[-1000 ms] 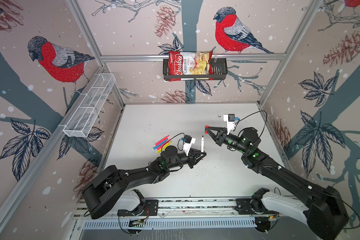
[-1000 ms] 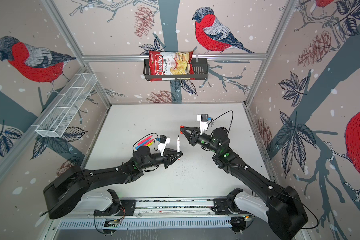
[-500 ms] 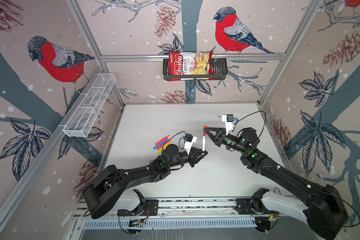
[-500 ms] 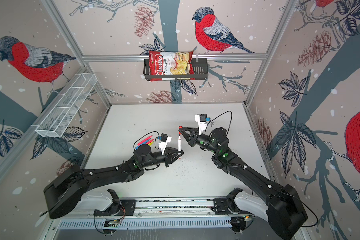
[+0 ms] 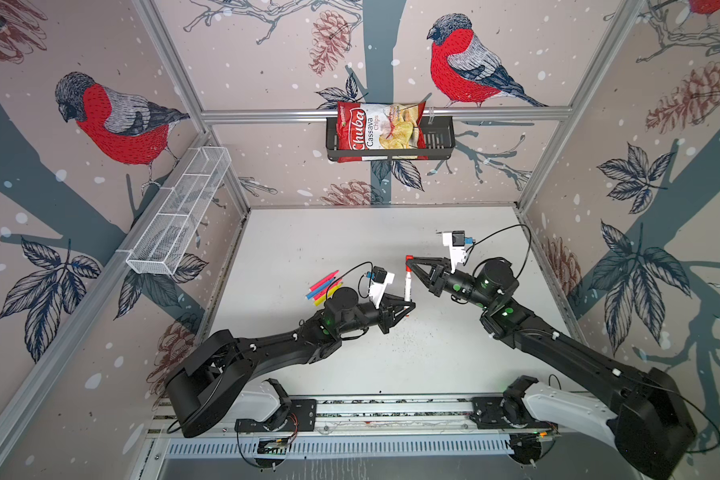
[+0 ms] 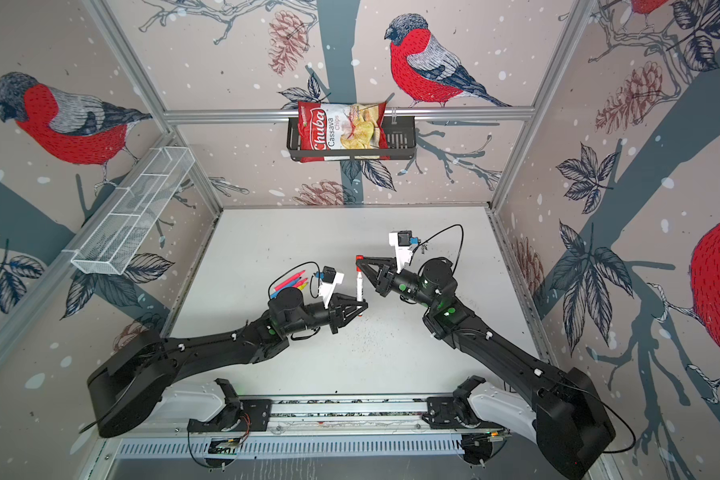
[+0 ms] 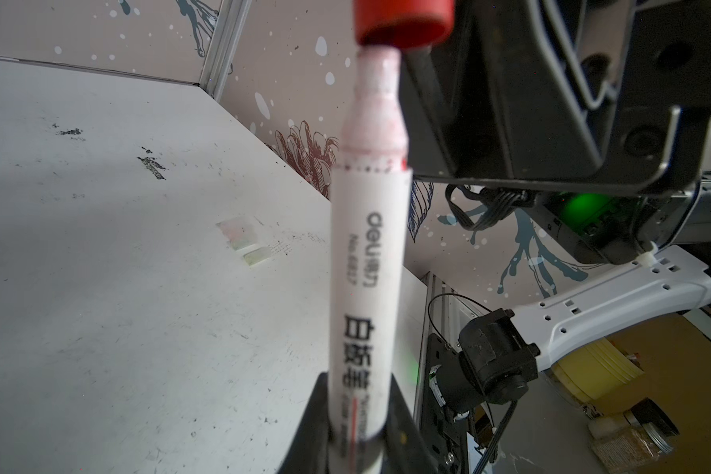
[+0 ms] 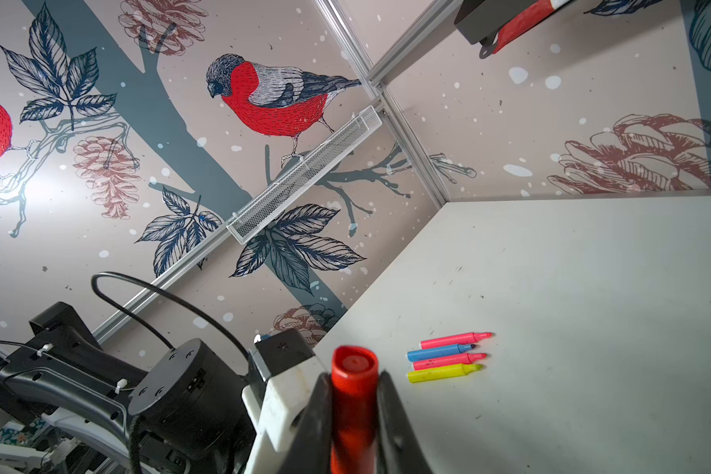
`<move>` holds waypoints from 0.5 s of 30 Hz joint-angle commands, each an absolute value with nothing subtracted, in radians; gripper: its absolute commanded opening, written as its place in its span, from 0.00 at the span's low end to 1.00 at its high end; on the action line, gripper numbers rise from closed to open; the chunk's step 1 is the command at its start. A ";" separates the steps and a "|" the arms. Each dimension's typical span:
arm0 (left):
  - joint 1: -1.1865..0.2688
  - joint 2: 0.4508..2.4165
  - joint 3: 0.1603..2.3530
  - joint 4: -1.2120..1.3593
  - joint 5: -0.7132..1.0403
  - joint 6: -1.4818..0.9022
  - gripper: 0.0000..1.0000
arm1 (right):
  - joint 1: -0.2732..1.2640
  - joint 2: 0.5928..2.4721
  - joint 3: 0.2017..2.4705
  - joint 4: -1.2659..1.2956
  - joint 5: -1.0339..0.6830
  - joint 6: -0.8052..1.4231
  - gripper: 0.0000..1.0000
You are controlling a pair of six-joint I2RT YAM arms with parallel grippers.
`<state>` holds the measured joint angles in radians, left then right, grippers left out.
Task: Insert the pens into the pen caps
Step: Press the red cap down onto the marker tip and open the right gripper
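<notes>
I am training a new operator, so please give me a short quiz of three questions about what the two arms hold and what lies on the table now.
1. True or false: the left gripper is shut on the white marker.
2. What does the right gripper hold? A) a yellow pen B) the red cap C) nothing
3. Fill in: ___ slim pens lie side by side on the table.
Key: 1 true; 2 B; 3 four.
</notes>
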<state>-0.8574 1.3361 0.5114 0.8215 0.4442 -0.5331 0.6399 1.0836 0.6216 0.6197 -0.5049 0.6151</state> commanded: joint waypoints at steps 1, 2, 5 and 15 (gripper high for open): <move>-0.859 1.332 0.523 0.844 0.444 -0.528 0.00 | 0.644 1.073 0.608 0.670 -0.525 0.601 0.04; -0.859 1.330 0.524 0.845 0.445 -0.530 0.00 | 0.644 1.070 0.603 0.669 -0.523 0.600 0.03; -0.859 1.326 0.524 0.847 0.445 -0.531 0.00 | 0.646 1.059 0.594 0.657 -0.518 0.587 0.04; -0.859 1.313 0.533 0.858 0.472 -0.548 0.00 | 0.664 1.020 0.584 0.582 -0.456 0.515 0.05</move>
<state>-0.8600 1.3190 0.5186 0.8021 0.4698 -0.5438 0.6571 1.0245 0.5869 0.6159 -0.4625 0.5495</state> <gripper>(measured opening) 0.180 0.173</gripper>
